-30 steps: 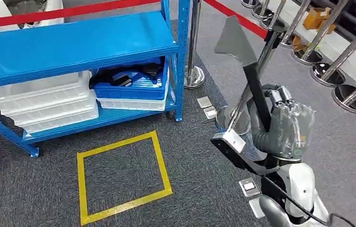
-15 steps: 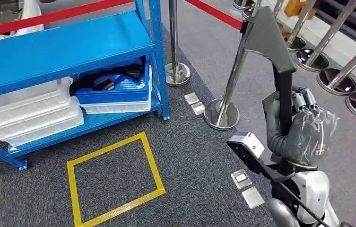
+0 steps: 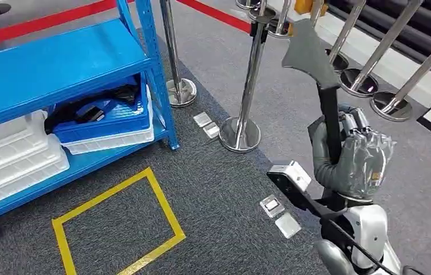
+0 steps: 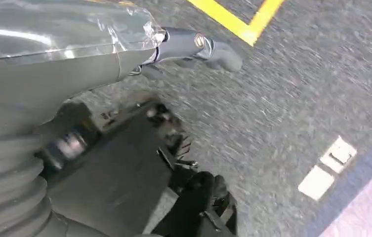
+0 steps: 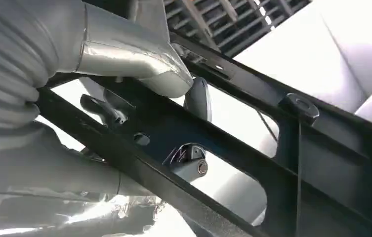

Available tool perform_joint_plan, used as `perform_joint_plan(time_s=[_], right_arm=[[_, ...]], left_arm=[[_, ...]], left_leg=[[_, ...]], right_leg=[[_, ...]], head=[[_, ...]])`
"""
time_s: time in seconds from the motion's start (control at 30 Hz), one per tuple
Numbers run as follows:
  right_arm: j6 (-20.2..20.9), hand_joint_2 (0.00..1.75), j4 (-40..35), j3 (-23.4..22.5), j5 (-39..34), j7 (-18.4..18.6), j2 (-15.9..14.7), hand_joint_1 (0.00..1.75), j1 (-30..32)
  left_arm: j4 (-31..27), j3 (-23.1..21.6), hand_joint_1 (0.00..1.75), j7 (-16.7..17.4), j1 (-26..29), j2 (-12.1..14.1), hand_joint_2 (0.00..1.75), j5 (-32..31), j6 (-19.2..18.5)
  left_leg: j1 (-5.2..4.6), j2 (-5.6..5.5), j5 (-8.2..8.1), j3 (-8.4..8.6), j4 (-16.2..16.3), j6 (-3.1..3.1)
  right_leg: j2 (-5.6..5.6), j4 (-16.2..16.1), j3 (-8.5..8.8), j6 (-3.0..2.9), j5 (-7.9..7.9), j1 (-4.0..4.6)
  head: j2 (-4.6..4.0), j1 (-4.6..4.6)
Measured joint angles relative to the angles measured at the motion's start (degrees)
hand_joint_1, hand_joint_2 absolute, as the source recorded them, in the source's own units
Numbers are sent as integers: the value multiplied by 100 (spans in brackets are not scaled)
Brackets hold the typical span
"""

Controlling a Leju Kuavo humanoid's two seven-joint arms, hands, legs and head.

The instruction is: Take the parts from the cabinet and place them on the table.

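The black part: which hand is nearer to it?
Right. The right hand grips the black part by its bar; the left hand hangs low over the carpet, apart from it.

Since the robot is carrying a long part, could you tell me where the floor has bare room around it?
Bare carpet lies inside the yellow tape square and between it and the small floor plates. It is crowded toward the stanchions and the blue shelf rack, whose lower shelf holds stacked white trays and a blue bin. The right hand grips the black part.
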Motion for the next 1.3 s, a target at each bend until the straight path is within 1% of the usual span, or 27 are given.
perform_joint_plan(time_s=[0.07,0.1,0.13,0.2,0.23,0.27,0.3,0.4,0.43,0.47,0.5,0.57,0.6,0.63,0.67,0.73,0.77,0.8,0.87,0.93,1.0,1.1,1.13,1.2,1.23,1.27,1.3], right_arm=[[0,175,2,-24,-2,0,0,175,15],[0,175,2,-33,-2,4,0,175,24],[0,175,2,-35,-4,15,0,175,33],[0,175,2,-37,-9,13,2,175,37],[-4,175,2,-44,-9,15,2,175,37],[-7,175,2,-50,-9,15,0,175,35],[-11,175,0,-55,-9,15,2,175,45],[-26,175,0,-100,-11,15,2,175,84],[-31,175,0,-114,-13,15,2,175,85],[-57,175,0,-127,-17,15,9,175,85],[-70,175,0,-131,-20,13,9,175,76],[-94,175,0,-131,-24,-2,20,175,91],[-103,175,0,-131,-26,-2,20,175,101],[-107,175,2,-133,-26,-2,22,175,116],[-111,175,2,-133,-26,-2,22,175,128],[-127,175,0,-140,-26,-2,24,175,133],[-138,175,0,-149,-26,-4,24,175,138],[-153,175,0,-164,-26,-2,26,175,140],[-166,175,0,-188,-26,-2,28,175,154],[-170,175,0,-210,-26,-2,31,175,184],[-177,175,0,-232,-26,-2,31,175,179],[-179,175,0,-236,-26,-2,35,175,190],[-179,175,0,-238,-26,-2,39,175,201],[-177,175,0,-245,-28,-2,39,175,209],[-179,175,0,-256,-26,-2,39,175,208],[-179,175,0,-269,-26,-2,39,175,206],[-179,175,0,-275,-26,-2,39,175,198]], left_arm=[[0,0,0,0,27,-4,175,0,0],[0,0,0,2,34,-2,175,2,-2],[0,0,0,2,30,-2,175,4,-2],[0,0,0,2,15,-4,175,-2,-9],[0,0,0,2,10,-4,175,-9,-11],[0,0,0,2,7,-4,175,-18,-11],[0,0,0,4,-3,-2,175,-24,-11],[0,0,0,41,-12,-2,175,-37,-35],[0,0,0,50,-15,-2,175,-37,-35],[-2,2,0,53,-21,-2,175,-37,-35],[0,2,0,55,-21,-2,175,-33,-33],[0,2,0,57,8,-2,175,-13,-33],[0,2,0,57,24,-2,175,4,-28],[0,2,0,59,34,-2,175,7,-26],[0,2,0,59,36,-2,175,11,-24],[0,4,0,59,30,-2,175,20,-11],[0,9,0,59,31,0,175,22,-9],[2,13,0,59,33,4,175,26,-5],[2,13,0,59,31,4,175,26,-4],[0,13,0,59,18,-2,175,26,-4],[0,17,0,55,2,-4,175,26,-4],[2,17,0,57,31,-4,175,26,-4],[2,17,0,57,31,-4,175,26,-4],[0,17,0,57,22,-4,175,26,-4],[0,17,0,57,20,-7,175,26,-4],[0,17,0,57,20,-7,175,26,-4],[0,20,0,57,18,-4,175,26,-4]], left_leg=[[0,137,-13,1,1,11],[0,198,-17,-1,2,10],[1,260,-24,6,2,6],[16,361,-51,43,2,-28],[23,397,-71,72,2,-54],[18,433,-86,96,1,-80],[-18,455,-105,98,9,-121],[-10,556,-96,159,-52,-232],[0,553,-129,181,-47,-278],[18,370,-234,169,87,-301],[10,248,-431,37,376,-293],[-7,166,-878,-403,1311,-284],[-16,154,-979,-605,1695,-279],[-21,152,-934,-679,1802,-267],[-27,150,-755,-621,1634,-243],[-32,74,-188,-245,706,-178],[-32,-77,-17,-76,242,-137],[-17,-229,-77,-44,141,-130],[-58,-159,-79,-42,126,-118],[-44,-61,-30,-10,46,-34],[-21,35,-6,28,-10,24],[-21,219,-21,33,-9,41],[-21,277,-29,36,-8,36],[-12,368,-51,64,-8,13],[-4,402,-66,91,-8,-5],[-1,442,-88,124,-8,-38],[-17,474,-100,141,-22,-64]], right_leg=[[-79,894,-446,63,-391,-34],[-89,1182,-596,85,-453,-55],[-98,1185,-606,94,-365,-73],[-158,387,-203,100,109,-82],[-266,-159,87,95,352,-78],[-486,-562,268,84,387,-64],[-476,-577,271,11,377,-2],[-320,-568,243,-105,368,36],[-281,-637,283,-164,408,1],[-252,-662,299,-191,428,-18],[-212,-661,294,-214,430,-15],[-124,-657,293,-252,425,11],[-64,-645,288,-259,421,26],[-6,-635,290,-267,415,37],[62,-619,295,-273,407,42],[196,-567,298,-257,378,46],[252,-541,293,-237,355,42],[286,-494,266,-206,336,81],[372,-504,227,-150,348,30],[472,-538,227,-74,364,17],[65,-237,123,-23,144,21],[-83,1085,-536,83,-444,-27],[-90,1258,-632,99,-437,-48],[-129,768,-397,110,-74,-73],[-180,244,-127,112,190,-74],[-329,-358,192,94,436,-69],[-501,-553,277,53,356,-29]], head=[[0,48],[0,85],[0,114],[0,153],[0,177],[0,212],[0,210],[0,147],[0,151],[0,116],[0,66],[0,-31],[0,-52],[0,-65],[0,-74],[0,-98],[0,-122],[0,-124],[0,-120],[0,-127],[0,-39],[0,66],[0,94],[0,136],[0,157],[0,188],[0,219]])
